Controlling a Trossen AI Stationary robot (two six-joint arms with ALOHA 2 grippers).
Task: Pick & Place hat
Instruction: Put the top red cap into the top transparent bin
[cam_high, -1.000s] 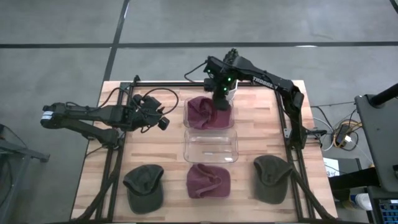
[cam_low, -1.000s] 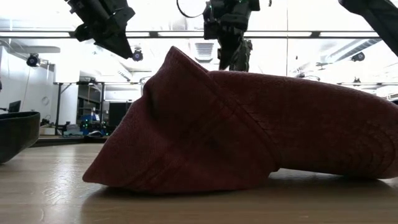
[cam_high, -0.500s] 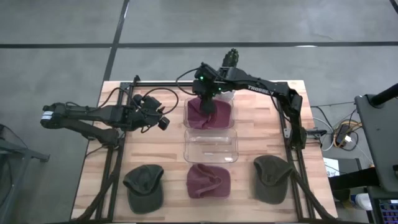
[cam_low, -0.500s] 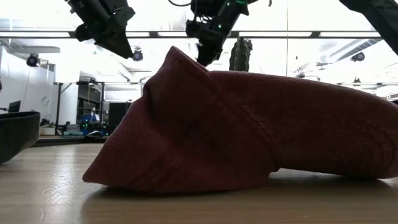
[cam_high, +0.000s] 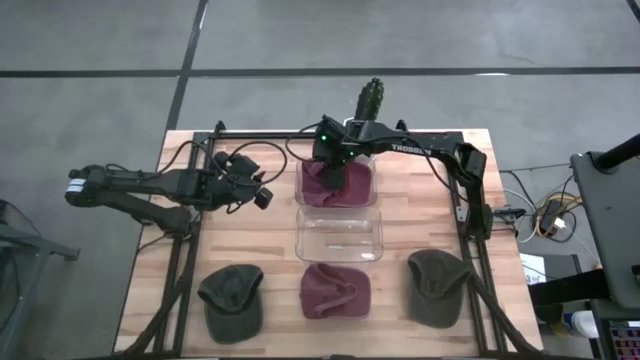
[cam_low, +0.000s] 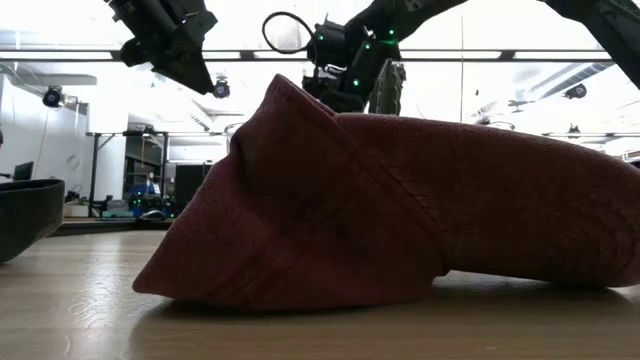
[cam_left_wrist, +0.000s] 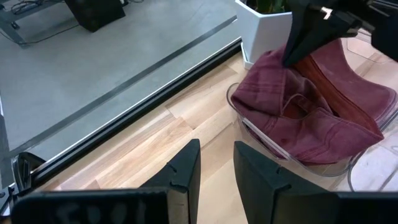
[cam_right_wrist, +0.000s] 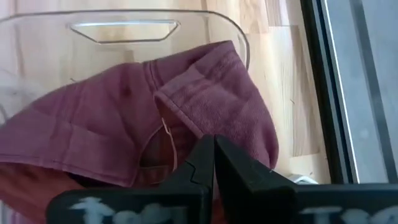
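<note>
Red hat (cam_high: 335, 187) sits in our upper bin (cam_high: 303, 199); our right claw (cam_high: 331, 177) hovers pinched shut, empty; three hats wait below; left claw (cam_high: 262, 197) rests slightly open.

White lettering runs along the right arm (cam_high: 415, 150) near the frame's upper middle; it reads TROSSEN.

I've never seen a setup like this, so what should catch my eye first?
The right gripper is poking down, fingers shut, onto a maroon hat in the far clear bin. An empty clear bin sits just in front, and three more hats line the table's near edge.
</note>
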